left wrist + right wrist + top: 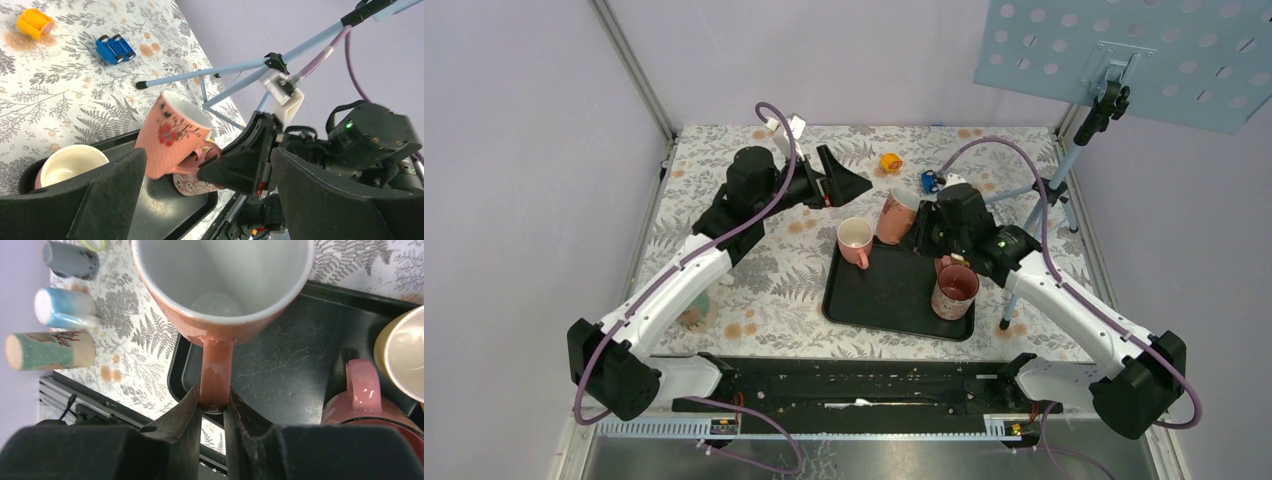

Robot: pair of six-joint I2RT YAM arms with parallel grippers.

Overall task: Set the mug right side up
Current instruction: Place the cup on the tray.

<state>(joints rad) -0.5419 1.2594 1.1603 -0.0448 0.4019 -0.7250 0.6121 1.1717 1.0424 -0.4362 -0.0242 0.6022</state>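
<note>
A salmon mug (896, 215) with red flowers hangs tilted over the far edge of the black tray (884, 300), its white mouth turned partly upward. My right gripper (927, 228) is shut on the mug's handle (216, 375), which sits pinched between both fingers (186, 415). In the left wrist view the mug (172, 132) is lifted clear of the tray (150, 210). My left gripper (842, 180) stands wide open at the back left, apart from the mug, with nothing between its fingers (110, 195).
On the tray stand a pink mug with a cream inside (855, 240) and a ghost-patterned mug (954, 290), both upright. A yellow toy (890, 161) and a blue car (930, 181) lie behind. A tripod stand (1064, 190) rises at the right. A teal cup (694, 310) sits front left.
</note>
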